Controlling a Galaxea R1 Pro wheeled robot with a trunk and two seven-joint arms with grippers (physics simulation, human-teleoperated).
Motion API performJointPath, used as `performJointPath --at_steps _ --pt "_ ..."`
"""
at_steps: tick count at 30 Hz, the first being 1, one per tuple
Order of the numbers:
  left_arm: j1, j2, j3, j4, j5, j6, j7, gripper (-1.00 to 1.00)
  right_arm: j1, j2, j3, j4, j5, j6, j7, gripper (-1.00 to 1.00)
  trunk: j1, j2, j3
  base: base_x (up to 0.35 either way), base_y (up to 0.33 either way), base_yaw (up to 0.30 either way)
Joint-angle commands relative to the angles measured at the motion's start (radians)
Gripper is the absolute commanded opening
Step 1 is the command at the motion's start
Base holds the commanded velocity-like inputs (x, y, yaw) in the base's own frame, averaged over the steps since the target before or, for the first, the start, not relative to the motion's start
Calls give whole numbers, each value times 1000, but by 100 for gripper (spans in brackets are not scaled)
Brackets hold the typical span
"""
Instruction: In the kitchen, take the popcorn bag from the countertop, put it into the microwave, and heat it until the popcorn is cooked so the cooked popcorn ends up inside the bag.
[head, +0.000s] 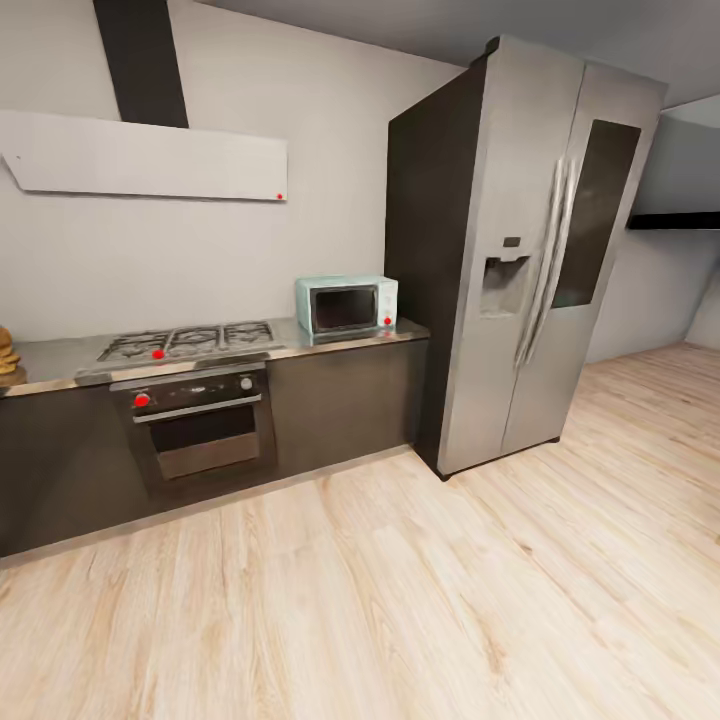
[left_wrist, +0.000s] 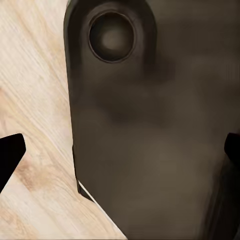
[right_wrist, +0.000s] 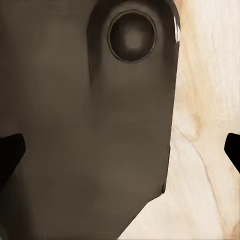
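The pale mint microwave (head: 346, 307) stands at the right end of the grey countertop (head: 60, 357), beside the steel refrigerator (head: 525, 250); a tan sack-like shape at the far left edge may be the popcorn bag (head: 8, 352). Both wrist views show the dark fingertips (left_wrist: 10, 152) (right_wrist: 11, 150) set wide apart above the wood floor (head: 400, 600).

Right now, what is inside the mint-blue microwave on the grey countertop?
The mint-blue microwave has its dark glass door shut; nothing is discernible behind it. Its interior cannot be made out from the head view.

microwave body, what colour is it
Pale mint-blue microwave, best in the head view.
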Motion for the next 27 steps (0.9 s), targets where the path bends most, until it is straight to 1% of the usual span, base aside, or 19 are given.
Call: performJointPath --at_steps 1,2,4,10,14,23,24,27 --pt "-2 -6 6 5 6 1 -2 100 -2 -6 6 -2 6 1 -3 100 0 0 0 0 0 0" --pt "-2 -11 11 5 9 1 -2 100 -2 -11 9 -2 11 1 -3 100 0 0 0 0 0 0" --pt "-2 -22 15 5 9 1 -2 100 -2 -12 9 -2 14 1 -3 100 0 0 0 0 0 0" --pt "0 -26 46 -29 42 -23 -2 100 -2 -23 8 -1 14 -16 -3 100 0 0 0 44 0 0" --pt "0 -26 68 -50 65 -23 -2 100 -2 -23 8 0 10 -16 -3 100 0 0 0 286 0 0" --pt "0 -26 69 -51 115 -24 -2 100 -2 -23 8 0 8 -15 -2 100 0 0 0 319 0 0" --pt "0 -26 69 -51 130 -24 -2 100 -2 -23 8 0 8 -15 -3 100 0 0 0 320 0 0" --pt "0 -26 69 -51 131 -23 -2 100 -2 -23 8 0 8 -15 -3 100 0 0 0 320 -10 0"
